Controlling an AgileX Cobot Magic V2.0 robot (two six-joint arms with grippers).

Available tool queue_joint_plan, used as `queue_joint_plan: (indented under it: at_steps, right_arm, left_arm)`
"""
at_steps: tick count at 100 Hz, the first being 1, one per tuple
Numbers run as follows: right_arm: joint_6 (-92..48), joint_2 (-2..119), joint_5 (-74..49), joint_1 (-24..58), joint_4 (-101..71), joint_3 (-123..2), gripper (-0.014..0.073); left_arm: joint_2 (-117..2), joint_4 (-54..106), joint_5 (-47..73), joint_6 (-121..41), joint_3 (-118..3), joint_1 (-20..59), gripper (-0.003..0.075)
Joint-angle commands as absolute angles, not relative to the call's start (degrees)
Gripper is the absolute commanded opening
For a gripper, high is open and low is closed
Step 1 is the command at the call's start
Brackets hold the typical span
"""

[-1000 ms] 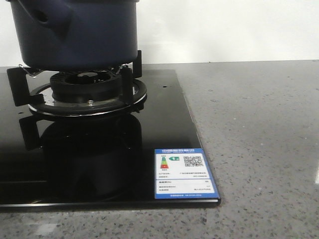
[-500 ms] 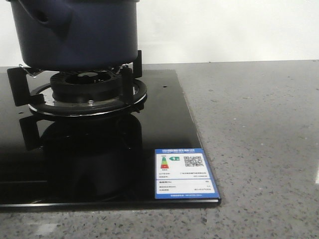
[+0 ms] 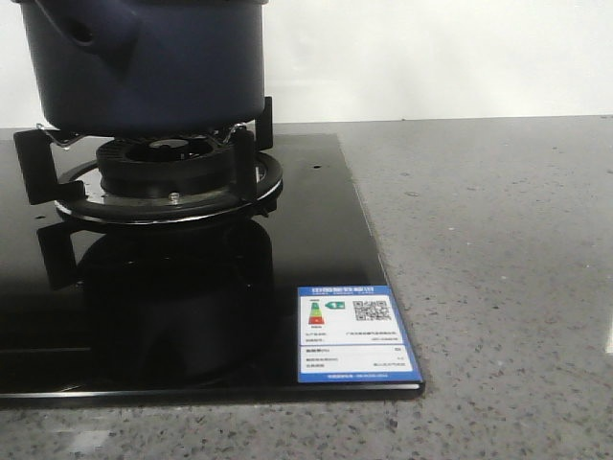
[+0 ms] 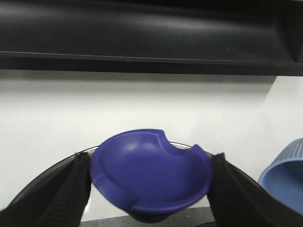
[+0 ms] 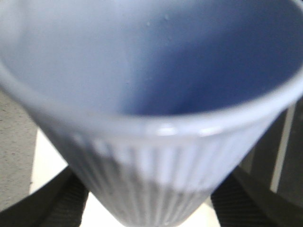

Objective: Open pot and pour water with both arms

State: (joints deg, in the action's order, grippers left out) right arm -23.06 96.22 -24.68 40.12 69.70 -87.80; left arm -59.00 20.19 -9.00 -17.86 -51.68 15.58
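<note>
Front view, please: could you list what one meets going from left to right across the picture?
Pot on the burner → energy label sticker at the black cooktop's near right corner → bare grey countertop.

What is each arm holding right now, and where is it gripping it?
The left gripper holds a dark blue lid knob by its sides. The right gripper clamps the ribbed light-blue cup around its lower wall.

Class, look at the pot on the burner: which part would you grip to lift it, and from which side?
Grip the tapered handle stub with the hole, which juts from the pot's wall on its near side, so come from the front. The rest of the wall is smooth, round and too wide to pinch.
</note>
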Motion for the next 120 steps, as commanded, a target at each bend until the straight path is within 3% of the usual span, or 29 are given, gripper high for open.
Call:
queue_joint_plan:
  at_steps: [1, 120]
  right_arm:
    - [-23.1, 93.5, -22.2, 40.1, 73.5, -90.0, 0.0324]
    - [-23.1, 93.5, -20.4, 40.1, 73.6, -90.0, 0.0324]
  left_arm:
    - [-57.6, 20.3, -15.5, -17.7, -53.6, 15.5, 0.0369]
    - [-57.6, 20.3, -15.5, -17.7, -53.6, 15.5, 0.0369]
